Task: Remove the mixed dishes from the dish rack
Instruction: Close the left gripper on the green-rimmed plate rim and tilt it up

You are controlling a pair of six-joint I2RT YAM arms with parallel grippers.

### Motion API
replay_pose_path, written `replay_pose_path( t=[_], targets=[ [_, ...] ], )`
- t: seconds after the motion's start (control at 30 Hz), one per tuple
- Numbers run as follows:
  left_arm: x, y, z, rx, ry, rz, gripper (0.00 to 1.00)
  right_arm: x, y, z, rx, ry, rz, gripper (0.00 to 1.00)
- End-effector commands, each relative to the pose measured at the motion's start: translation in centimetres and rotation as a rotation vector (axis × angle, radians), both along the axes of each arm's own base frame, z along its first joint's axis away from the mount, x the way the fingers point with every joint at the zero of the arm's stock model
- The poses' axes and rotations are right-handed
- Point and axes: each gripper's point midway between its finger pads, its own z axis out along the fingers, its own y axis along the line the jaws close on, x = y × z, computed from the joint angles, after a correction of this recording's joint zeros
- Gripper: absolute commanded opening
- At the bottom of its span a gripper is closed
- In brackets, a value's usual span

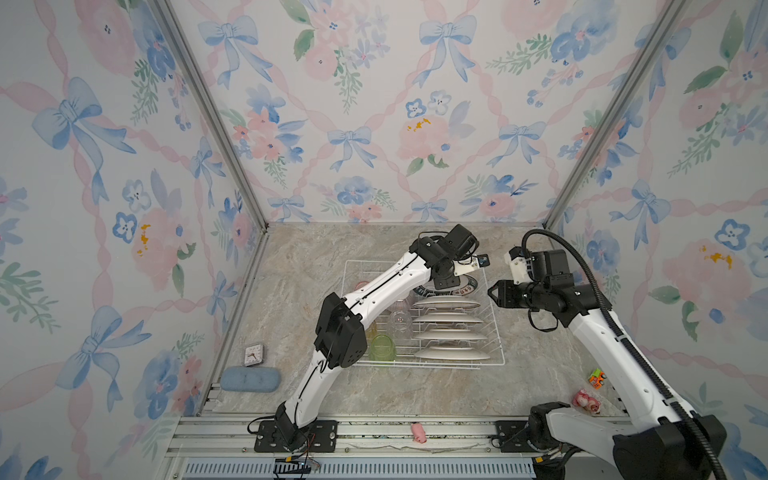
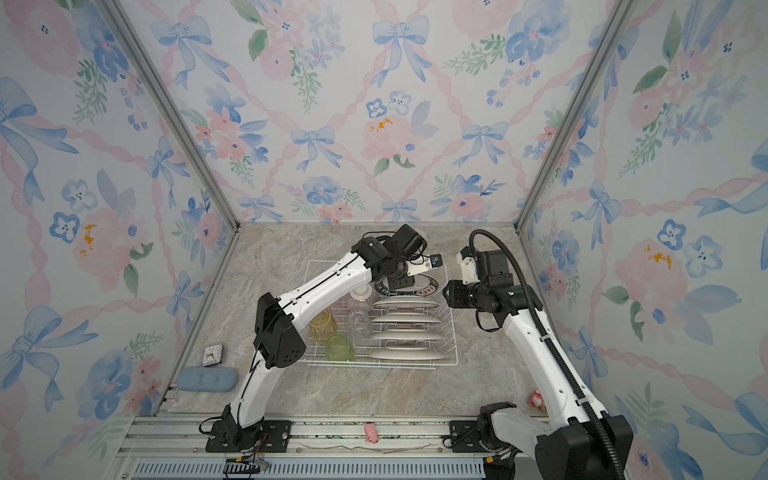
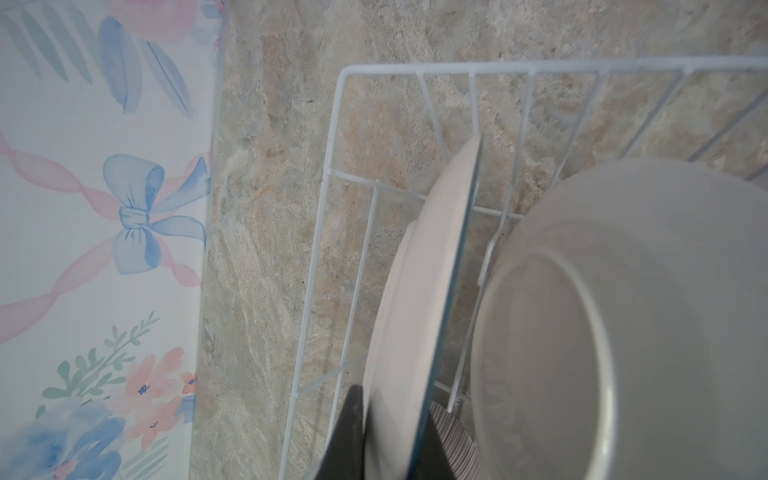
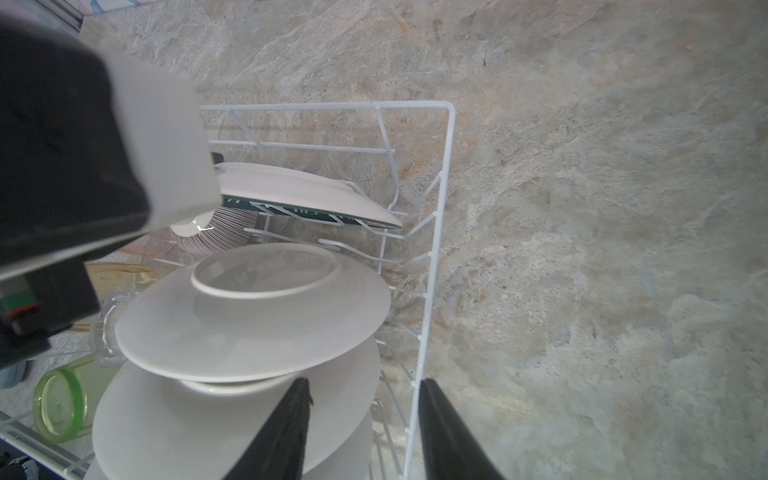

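Left jaws clamping rearmost plate (image 3: 415, 311), shown only by left wrist view, right jaws parted beside dish rack (image 4: 433, 249)

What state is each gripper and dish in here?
Left gripper: shut on rearmost white dark-rimmed round plate.
Right gripper: open, empty.
Four other white plates: on edge in white wire dish rack.
Pink-striped ribbed bowl: in rack, white foot showing.
Translucent green tumbler, yellow tumbler, clear tumbler: in rack.
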Motion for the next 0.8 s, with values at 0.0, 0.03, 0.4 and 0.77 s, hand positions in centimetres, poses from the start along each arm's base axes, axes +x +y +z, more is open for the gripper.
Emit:
replay_pose_path(
  t=[0.0,0.03,0.4,0.77],
  targets=[
    [-0.4,-0.2,-1.6,0.023,0.039,0.022,0.01,0.0,-0.2,0.1,0.008,-0.015,0.002,0.46],
    [-0.4,-0.2,-1.8,0.034,0.035,0.024,0.0,0.0,-0.1,0.1,0.01,-0.014,0.004,0.46],
    [0.6,0.4,-1.9,0.099,-0.034,0.042,0.0,-0.2,-0.1,0.2,0.013,-0.022,0.003,0.46],
    [1.8,0.6,-0.7,0.089,-0.166,0.084,0.0,-0.3,0.0,0.1,0.029,-0.033,-0.004,0.46]
  ],
)
